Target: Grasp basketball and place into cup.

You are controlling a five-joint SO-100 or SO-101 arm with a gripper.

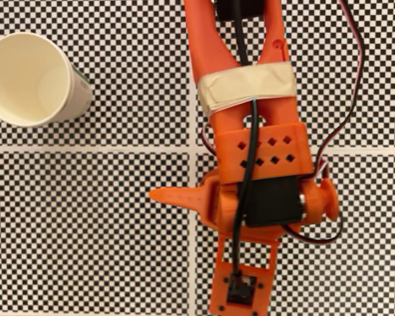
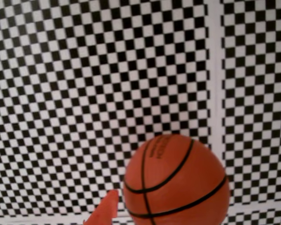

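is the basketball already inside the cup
No, in the fixed view the cup is empty inside, and the wrist view shows the basketball resting on the checkered surface.

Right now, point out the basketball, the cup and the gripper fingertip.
basketball (image 2: 175, 180): wrist view, on its orange front between the black seams.
cup (image 1: 27, 76): fixed view, on its cream inner wall.
gripper fingertip (image 2: 105, 211): wrist view, on the orange tip beside the ball.

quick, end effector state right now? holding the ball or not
End effector: cannot be told; in the wrist view one orange finger tip sits just left of the basketball, the other finger is out of sight.
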